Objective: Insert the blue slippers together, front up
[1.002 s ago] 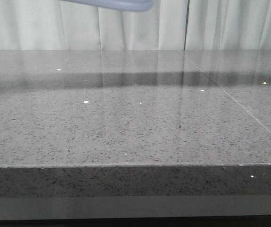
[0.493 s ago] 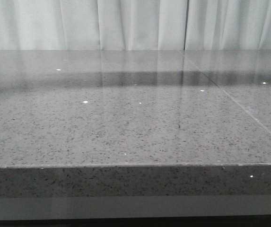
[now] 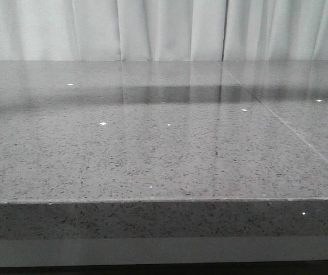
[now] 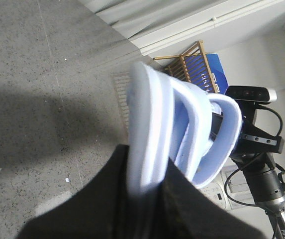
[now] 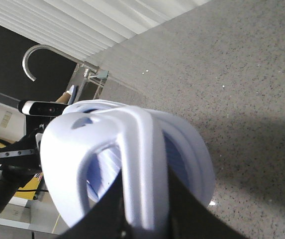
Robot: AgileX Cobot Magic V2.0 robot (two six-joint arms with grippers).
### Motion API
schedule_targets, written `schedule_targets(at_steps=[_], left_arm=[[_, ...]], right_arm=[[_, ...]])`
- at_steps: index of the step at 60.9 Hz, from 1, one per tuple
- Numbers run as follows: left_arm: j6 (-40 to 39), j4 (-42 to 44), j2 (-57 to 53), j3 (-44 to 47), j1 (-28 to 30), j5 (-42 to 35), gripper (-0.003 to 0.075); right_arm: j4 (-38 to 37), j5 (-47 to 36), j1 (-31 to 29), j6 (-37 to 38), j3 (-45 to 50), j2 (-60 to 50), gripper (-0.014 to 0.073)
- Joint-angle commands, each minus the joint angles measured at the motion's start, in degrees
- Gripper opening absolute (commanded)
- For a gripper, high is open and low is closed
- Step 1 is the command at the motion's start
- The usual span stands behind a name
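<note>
Front view: bare grey speckled table (image 3: 152, 154), white curtains (image 3: 164, 28) behind (glossy).

A: Any text to read here? Labels, brands, numbers?

B: Pretty much nothing. The blue board (image 4: 216, 74) behind the wooden rack (image 4: 184, 64) has some white lettering on it, but it's way too small and blurry to make out.

A: What about the webcam (image 4: 250, 93) next to that board?

B: No legible logo. The counter (image 3: 152, 149) is just plain speckled stone.

Matt foam slippers (image 4: 182, 129), glossy speckled stone table (image 3: 152, 154)
</note>
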Motion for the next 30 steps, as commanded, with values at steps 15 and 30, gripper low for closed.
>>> schedule_targets(at_steps=[15, 30], left_arm=[[-0.4, -10.7, -2.8, -1.5, -2.6, 9.1, -0.0019], [-0.4, -10.7, -2.8, -1.5, -2.6, 9.1, -0.0019]], right_arm=[[11.8, 5.4, 5.9, -2.8, -1.7, 0.3, -0.0055], [13.9, 5.6, 8.4, -3.6, -1.7, 2.1, -0.0055]])
